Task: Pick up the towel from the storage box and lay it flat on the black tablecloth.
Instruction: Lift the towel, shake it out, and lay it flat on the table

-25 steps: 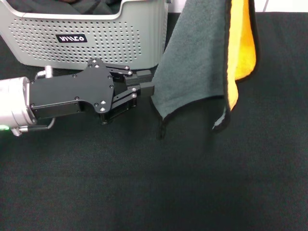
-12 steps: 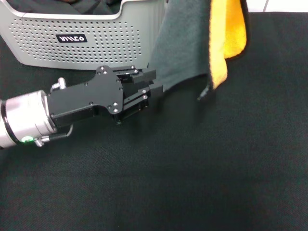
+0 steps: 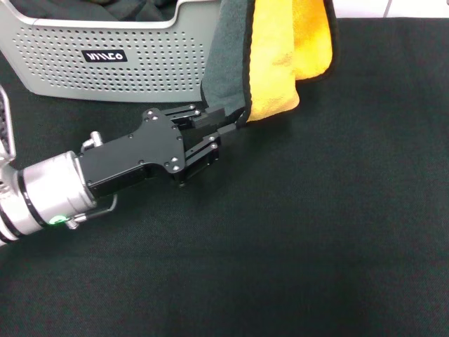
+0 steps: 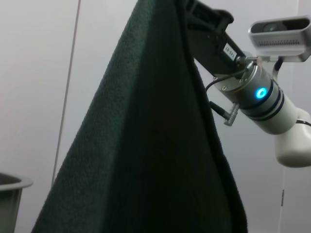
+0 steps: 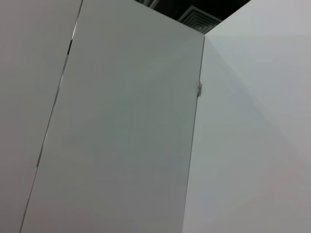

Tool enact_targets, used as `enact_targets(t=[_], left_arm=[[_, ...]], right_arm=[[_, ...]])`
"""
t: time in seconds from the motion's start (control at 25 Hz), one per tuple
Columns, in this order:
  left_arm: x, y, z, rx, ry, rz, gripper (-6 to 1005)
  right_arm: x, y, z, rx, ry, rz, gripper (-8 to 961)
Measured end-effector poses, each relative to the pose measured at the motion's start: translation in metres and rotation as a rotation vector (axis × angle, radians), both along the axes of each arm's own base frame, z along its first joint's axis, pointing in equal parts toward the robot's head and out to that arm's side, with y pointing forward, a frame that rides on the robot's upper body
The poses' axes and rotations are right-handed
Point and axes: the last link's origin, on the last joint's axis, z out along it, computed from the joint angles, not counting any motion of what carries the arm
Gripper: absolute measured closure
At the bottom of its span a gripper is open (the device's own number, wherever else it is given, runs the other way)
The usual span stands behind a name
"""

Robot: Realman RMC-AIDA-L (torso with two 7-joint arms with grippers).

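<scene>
The towel [image 3: 280,63] hangs from above the head view, orange side out and dark grey side toward the storage box [image 3: 63,77]. Its lower black-bound corner lies between the fingers of my left gripper [image 3: 226,123], which is still part open around it, well above the black tablecloth [image 3: 316,246]. In the left wrist view the towel [image 4: 146,145] fills the middle of the frame as a dark grey drape. My right gripper [image 4: 192,9] is shut on its top edge. The right wrist view shows only white walls.
The storage box stands at the back left with dark cloths [image 3: 133,8] inside it; its rim [image 4: 9,182] shows in the left wrist view. The tablecloth spreads wide to the front and right of the left arm [image 3: 56,193].
The towel has risen and swung left, turning its orange side outward. My left gripper moved slightly right toward it and now has the lower corner between its fingers.
</scene>
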Motion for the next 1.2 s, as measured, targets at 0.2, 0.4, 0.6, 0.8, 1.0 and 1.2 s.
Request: enact_targets(t=[0.2,0.4,0.6,0.8,1.0,1.2], left_arm=[[0.004,0.003,-0.009,-0.014,-0.004,-0.001,660],[0.009,0.005,-0.018,-0.029,-0.007,-0.008,659],[0.010,0.005,-0.022,-0.032,-0.008,-0.007,658],[0.006,0.004,-0.018,0.013,-0.033,0.021,657],[0.003,0.001,-0.021,0.059,-0.045,0.036,657],[0.003,0.000,-0.023,0.058,-0.044,0.033,656]], right_arm=[[-0.001,0.002,-0.002,0.000,-0.004,-0.001,924],[-0.003,0.004,-0.006,-0.008,-0.008,0.001,922],[-0.003,0.004,-0.007,-0.008,-0.013,-0.002,921],[-0.002,0.006,-0.007,0.000,-0.012,-0.018,920],[-0.004,0.009,-0.007,0.007,-0.012,-0.031,919],[-0.007,0.013,-0.007,0.013,-0.015,-0.040,918]])
